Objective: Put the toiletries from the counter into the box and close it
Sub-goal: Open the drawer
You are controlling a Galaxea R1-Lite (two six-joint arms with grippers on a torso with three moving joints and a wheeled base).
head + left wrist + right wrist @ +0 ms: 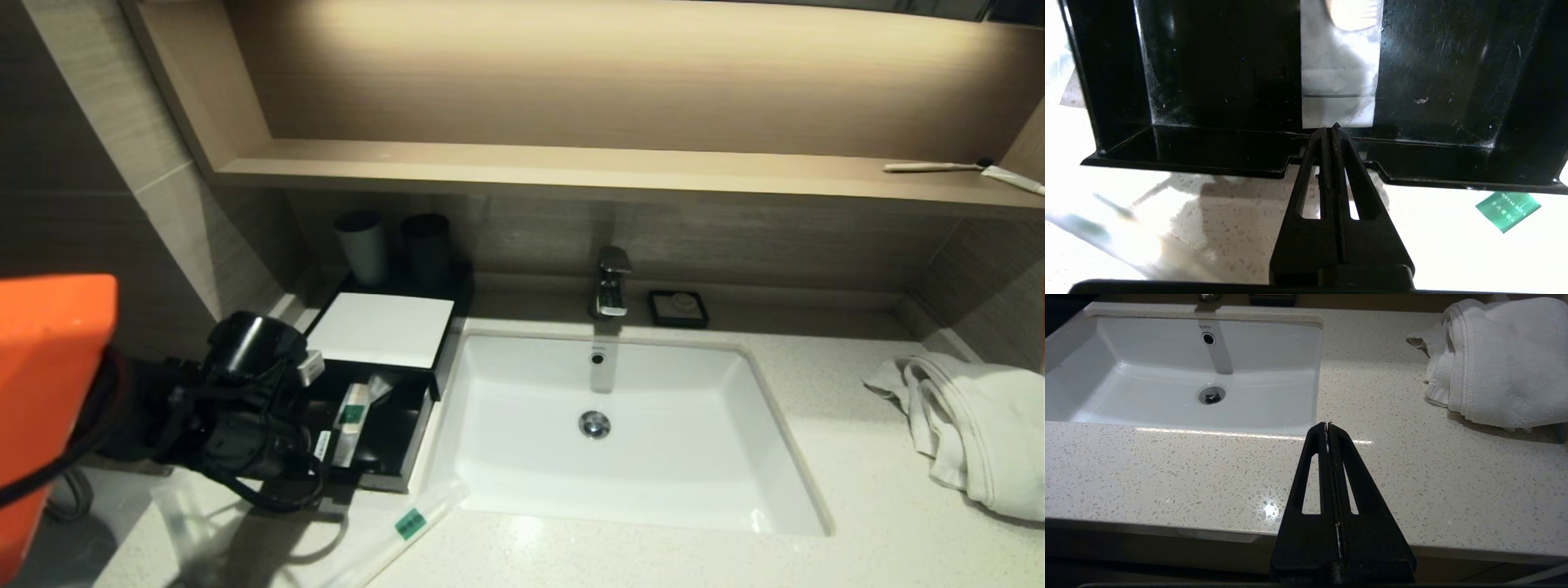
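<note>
hovering closed and empty at the black box [1208, 151] front rim, the left gripper [1331, 130] risks snagging the sachet [1337, 98] inside; right gripper [1327, 425] closed, idle.

Black left arm [245, 408], looped black cables, orange housing [49, 392], slotted triangular black jaws

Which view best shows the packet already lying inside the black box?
The left wrist view: the white packet fills the middle of the open black box, just beyond the shut left gripper. The head view shows it small, beside the arm. The right wrist view misses it.
</note>
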